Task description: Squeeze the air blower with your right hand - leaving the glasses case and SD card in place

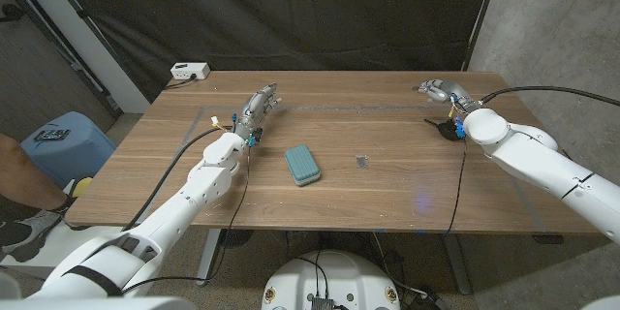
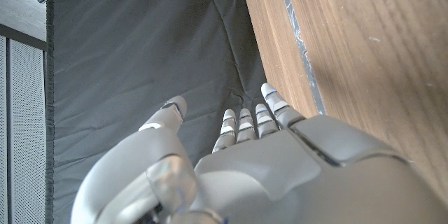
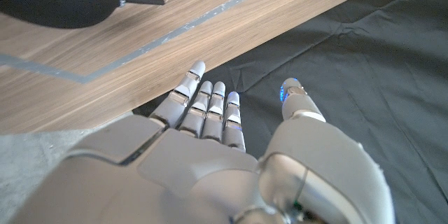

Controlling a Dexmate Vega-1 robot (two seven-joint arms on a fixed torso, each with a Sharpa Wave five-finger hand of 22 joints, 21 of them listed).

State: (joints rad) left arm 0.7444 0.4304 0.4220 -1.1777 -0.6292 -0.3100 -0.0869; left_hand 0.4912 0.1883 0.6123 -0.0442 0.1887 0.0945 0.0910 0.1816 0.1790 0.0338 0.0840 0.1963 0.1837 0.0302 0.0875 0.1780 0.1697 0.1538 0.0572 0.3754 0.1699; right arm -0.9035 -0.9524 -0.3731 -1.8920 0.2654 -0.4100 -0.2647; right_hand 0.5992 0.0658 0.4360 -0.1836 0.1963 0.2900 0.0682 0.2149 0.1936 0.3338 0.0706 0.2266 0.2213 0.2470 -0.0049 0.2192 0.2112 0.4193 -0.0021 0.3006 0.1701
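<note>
**Wooden table (image 1: 387,194) — hands idle**

Glasses case (image 1: 302,165) lies mid-table, SD card (image 1: 361,162) just beside it. Air blower (image 1: 448,130) lies well apart from the case, beside the right hand (image 1: 442,89). Right hand and left hand (image 1: 260,107) — fingers extended, holding nothing.

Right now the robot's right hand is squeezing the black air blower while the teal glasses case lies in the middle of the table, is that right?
Not quite. The right hand is open and holds nothing; the black air blower lies on the table beside that arm, untouched, as the head view shows. The teal glasses case does lie mid-table.
</note>
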